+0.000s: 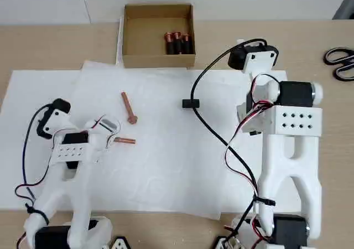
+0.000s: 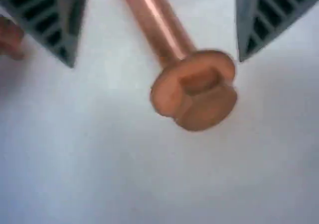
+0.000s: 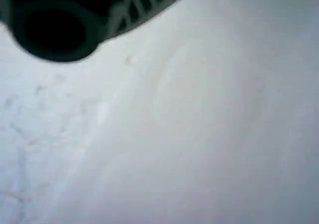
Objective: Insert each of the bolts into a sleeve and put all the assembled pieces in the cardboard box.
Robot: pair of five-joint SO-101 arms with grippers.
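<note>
Between the fingers [image 2: 55, 20] of your left gripper [image 2: 155, 59], which stand well apart and touch nothing, lies a copper bolt [image 2: 194, 92]. Its shank runs back through the gap and its flanged head sits just past the tips. It rests flat on the white paper [image 1: 166, 171].

Expect it to be light, rigid and smooth. The round shank will likely roll or squirt sideways if you pinch off-centre. Close across the shank nearer the head, leaving the plain end free for a sleeve.

A second bolt [image 1: 129, 108] lies near, on the side toward the box. The black sleeve [image 1: 190, 103] lies alone mid-sheet, well apart from both bolts. It looks small and stiff, and may roll too. Beyond it, the cardboard box [image 1: 157, 61] already holds three assembled pieces [image 1: 178, 43].
</note>
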